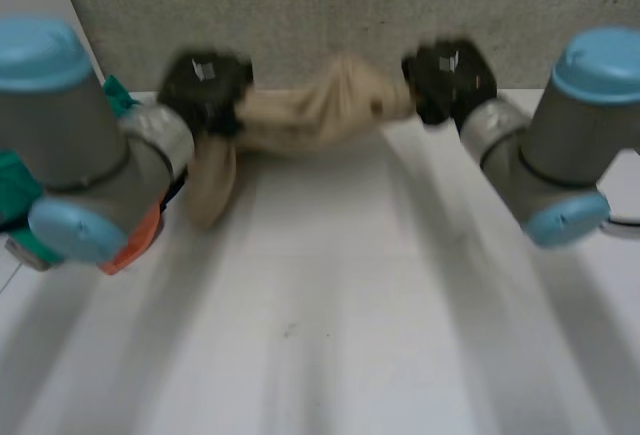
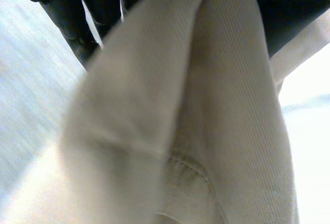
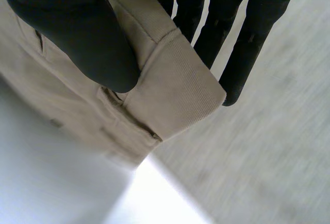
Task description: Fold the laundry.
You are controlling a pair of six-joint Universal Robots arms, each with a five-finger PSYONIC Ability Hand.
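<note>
Stretching between both hands, the beige garment [image 1: 310,113] hangs bunched above the white table [image 1: 330,335], at the 12 o'clock edge. The left hand [image 1: 205,85], at 11 o'clock, pinches one end. In its wrist view the ribbed garment [image 2: 206,105] runs up between its dark fingers [image 2: 72,18] and palm. A loose flap droops below that hand toward the tabletop. The right hand [image 1: 445,80], at 1 o'clock, clamps the garment's folded hem [image 3: 175,80] between its thumb [image 3: 77,38] and straight fingers [image 3: 237,44]. Teal and orange cloths [image 1: 15,190] lie at 9 o'clock, behind the left arm [image 1: 80,145].
</note>
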